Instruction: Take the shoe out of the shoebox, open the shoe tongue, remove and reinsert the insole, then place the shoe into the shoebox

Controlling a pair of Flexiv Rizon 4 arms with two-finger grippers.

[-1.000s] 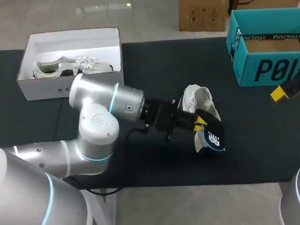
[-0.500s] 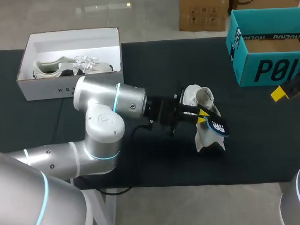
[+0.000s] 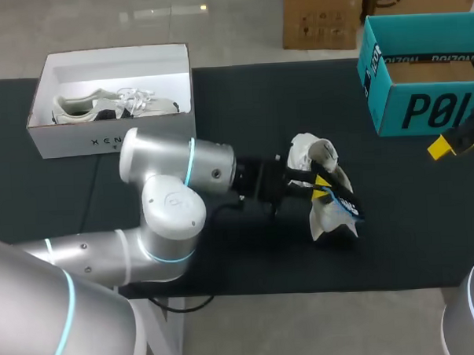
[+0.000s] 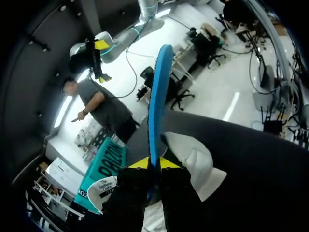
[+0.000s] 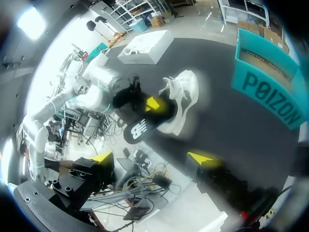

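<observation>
A white shoe (image 3: 308, 153) lies on the dark table (image 3: 241, 91) right of the middle. My left gripper (image 3: 322, 182) is just above it, shut on a black insole with a blue edge (image 3: 347, 202). In the left wrist view the insole (image 4: 157, 92) stands edge-on, pinched between the yellow tips of the left gripper (image 4: 153, 163), with the shoe (image 4: 193, 162) under it. The white shoebox (image 3: 54, 138) at the back left holds another pale shoe (image 3: 108, 104). My right gripper (image 3: 454, 141) hangs open at the far right; in its own view the right gripper (image 5: 152, 158) stands far short of the shoe (image 5: 186, 94).
A teal box (image 3: 423, 106) stands at the back right, close behind my right gripper. Dark table surface lies bare between the white shoebox and the shoe, and along the front edge.
My left wrist has rolled, turning the insole from flat-on, its printed face showing, to edge-on, and the gripper has moved slightly right over the shoe. The right arm has kept still.
</observation>
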